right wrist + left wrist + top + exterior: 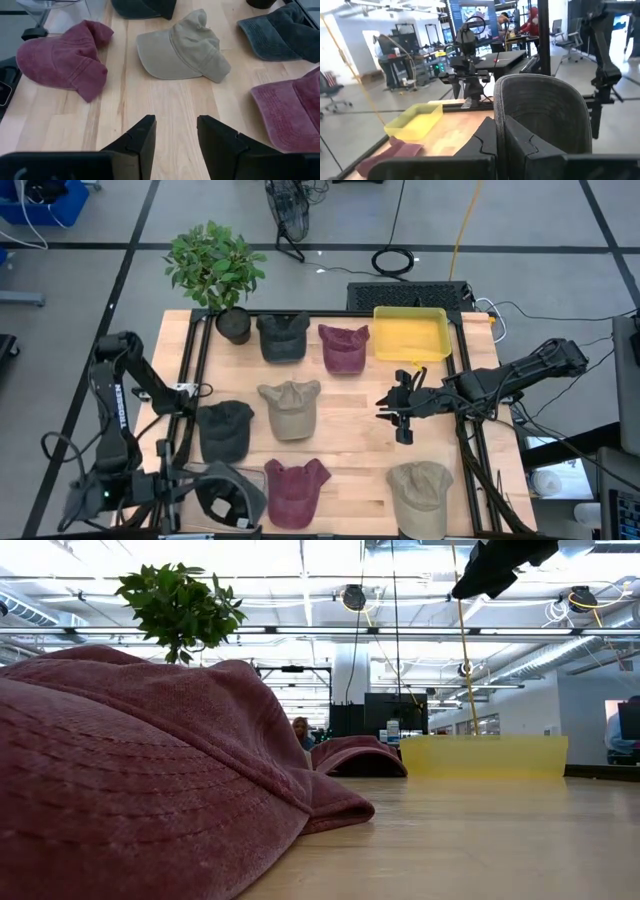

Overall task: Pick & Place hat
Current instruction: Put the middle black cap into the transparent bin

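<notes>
Several caps lie on the wooden table (350,435): dark grey (283,335) (223,428), maroon (343,345) (295,490) and khaki (290,408) (420,495). My left gripper (195,490) (500,134) sits at the table's near left corner, shut on another dark grey cap (230,498) (540,112). My right gripper (388,410) (175,130) hangs open above bare wood right of the middle. It touches nothing and faces the middle khaki cap (182,47). A yellow tray (410,332) (485,755) stands at the far edge. My left gripper pinches the dark grey cap's edge (501,125) between its two fingers (482,145). They come in about level, pointing toward the table's right. A curved, stitched panel of the cap (545,100) stands upright just past the fingertips. Whether the cap is clear of the table, I cannot tell.
A potted plant (215,275) (180,605) stands at the far left corner. Black rails (190,370) (470,450) run along the table's left and right sides. Bare wood shows between the middle khaki cap and the right rail. People and desks fill the room beyond.
</notes>
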